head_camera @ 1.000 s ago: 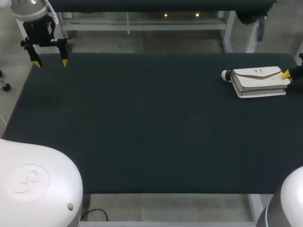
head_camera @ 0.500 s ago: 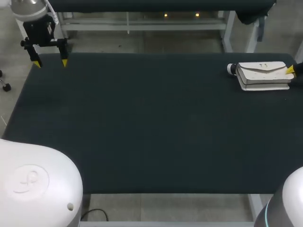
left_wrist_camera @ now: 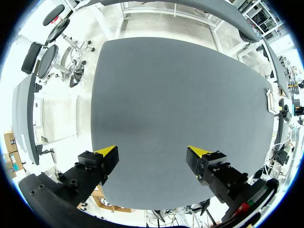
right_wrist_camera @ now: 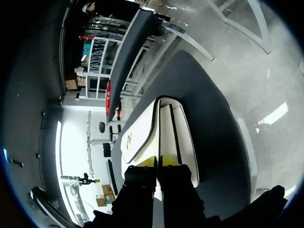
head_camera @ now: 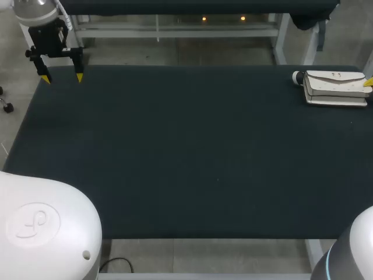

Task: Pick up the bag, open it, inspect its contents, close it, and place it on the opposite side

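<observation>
A white flap bag [head_camera: 335, 87] lies flat at the table's far right edge, with a small round white-and-dark piece [head_camera: 298, 77] at its left end. My right gripper [head_camera: 368, 82] comes in from the right and is shut on the bag's right-hand edge. In the right wrist view the yellow tips [right_wrist_camera: 159, 161] are pressed together on the bag [right_wrist_camera: 161, 126] at the seam beside its flap. My left gripper [head_camera: 62, 77] hangs open over the table's back left corner, far from the bag. Nothing lies between its fingers [left_wrist_camera: 153, 152].
The dark table top [head_camera: 186, 151] stretches bare between the two grippers. The bag lies close to the table's right edge and back right corner.
The right gripper has moved right and slightly back, taking the bag with it toward the table's right edge. The left arm has not moved.
</observation>
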Available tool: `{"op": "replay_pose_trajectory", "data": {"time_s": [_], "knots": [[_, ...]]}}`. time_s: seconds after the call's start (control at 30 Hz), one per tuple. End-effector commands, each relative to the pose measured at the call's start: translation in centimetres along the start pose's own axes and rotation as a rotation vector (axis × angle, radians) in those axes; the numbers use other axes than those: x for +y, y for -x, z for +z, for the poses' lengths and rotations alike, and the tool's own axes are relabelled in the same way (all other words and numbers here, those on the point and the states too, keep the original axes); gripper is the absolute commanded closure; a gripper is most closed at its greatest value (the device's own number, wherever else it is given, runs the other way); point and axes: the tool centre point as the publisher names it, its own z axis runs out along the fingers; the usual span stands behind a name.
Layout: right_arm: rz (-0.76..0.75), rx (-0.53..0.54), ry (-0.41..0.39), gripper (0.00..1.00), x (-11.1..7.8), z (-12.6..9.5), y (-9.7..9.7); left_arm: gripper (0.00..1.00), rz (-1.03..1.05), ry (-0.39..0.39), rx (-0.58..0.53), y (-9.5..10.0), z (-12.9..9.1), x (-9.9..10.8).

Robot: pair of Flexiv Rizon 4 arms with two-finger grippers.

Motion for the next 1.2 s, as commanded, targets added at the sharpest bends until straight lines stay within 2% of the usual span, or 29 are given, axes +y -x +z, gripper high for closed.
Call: {"op": "replay_pose_trajectory", "data": {"time_s": [0.03, 0.2, 0.37, 0.77, 1.03, 1.07, 1.1, 1.13, 1.17, 1.2], "knots": [[-0.003, 0.007, -0.025, 1.0, 0.7, 0.5, 0.6, 0.0, -0.001, -0.001, -0.002, -0.1, 0.0, 0.0], [-0.025, -0.021, -0.076, 1.0, 0.1, 1.3, 0.7, 0.0, -0.001, -0.001, -0.002, -0.1, 0.0, 0.0], [-0.035, -0.034, -0.081, 1.0, -0.2, 1.4, 0.7, 0.0, -0.001, -0.001, -0.002, -0.1, 0.0, 0.0], [-0.042, -0.086, -0.104, 1.0, 1.4, 1.0, 0.9, 0.0, -0.001, -0.001, -0.002, -0.1, 0.0, 0.0], [-0.051, -0.099, -0.11, 1.0, 1.6, 0.9, 1.0, 0.0, -0.001, -0.001, -0.002, -0.1, 0.0, 0.0], [-0.05, -0.101, -0.112, 0.87, 1.6, 0.9, 1.0, 0.0, -0.001, -0.001, -0.002, -0.1, 0.0, 0.0], [-0.049, -0.106, -0.114, 0.61, 1.6, 0.8, 1.0, 0.0, -0.001, -0.001, -0.002, -0.1, 0.0, 0.0], [-0.049, -0.109, -0.115, 0.15, 1.6, 0.8, 1.1, 0.0, -0.001, -0.001, -0.002, -0.1, 0.0, 0.0], [-0.052, -0.112, -0.118, 0.0, 1.5, 0.7, 1.1, 0.0, -0.001, -0.001, -0.002, -0.1, 0.0, 0.0], [-0.055, -0.117, -0.117, 0.0, 1.4, 0.5, 1.0, 0.0, -0.001, -0.001, -0.002, -0.1, 0.0, 0.0]]}}
